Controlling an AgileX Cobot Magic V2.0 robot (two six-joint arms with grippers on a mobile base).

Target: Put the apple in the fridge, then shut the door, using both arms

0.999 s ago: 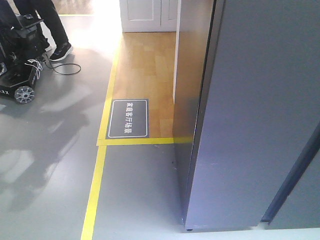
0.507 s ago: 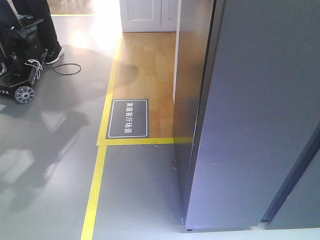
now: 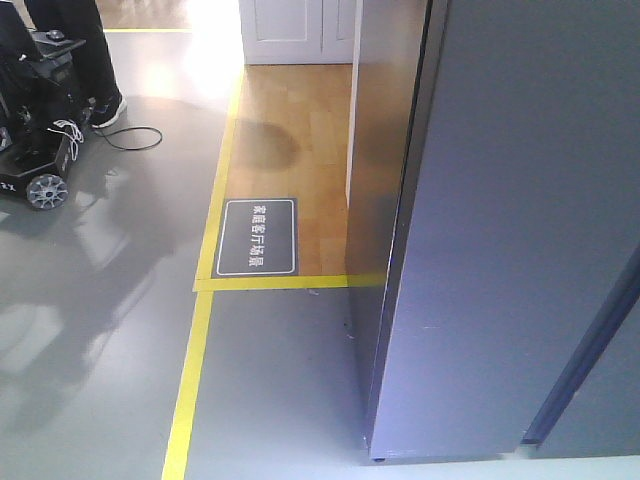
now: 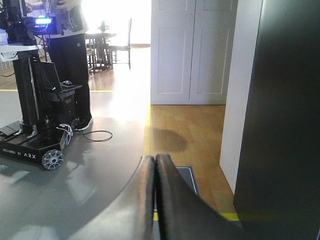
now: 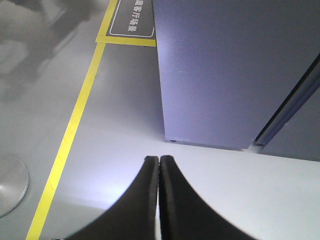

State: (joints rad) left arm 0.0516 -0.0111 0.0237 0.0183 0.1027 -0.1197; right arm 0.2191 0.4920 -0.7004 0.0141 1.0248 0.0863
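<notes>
The fridge (image 3: 520, 220) fills the right of the front view as a tall dark grey block; only its flat outer faces show, none of the white inside. A dark seam (image 3: 585, 360) runs along its lower right, beside the door face. The apple is out of view. In the left wrist view my left gripper (image 4: 155, 158) is shut with nothing in it, held above the floor left of the fridge (image 4: 285, 125). The right gripper (image 5: 159, 158) is also shut and empty, pointing down at the pale floor before the fridge's base (image 5: 225, 65).
A person stands by a black wheeled robot cart (image 3: 40, 110) at the far left, with a cable (image 3: 130, 137) on the floor. Yellow floor tape (image 3: 190, 380) borders a wooden floor with a dark sign mat (image 3: 258, 237). White cupboard doors (image 4: 192, 50) stand behind. A round metal disc (image 5: 9, 185) lies at the left.
The person at the upper left has stepped back, their shoe drawing in toward the cart. Shadows on the grey and wooden floor have shifted. The fridge looks the same.
</notes>
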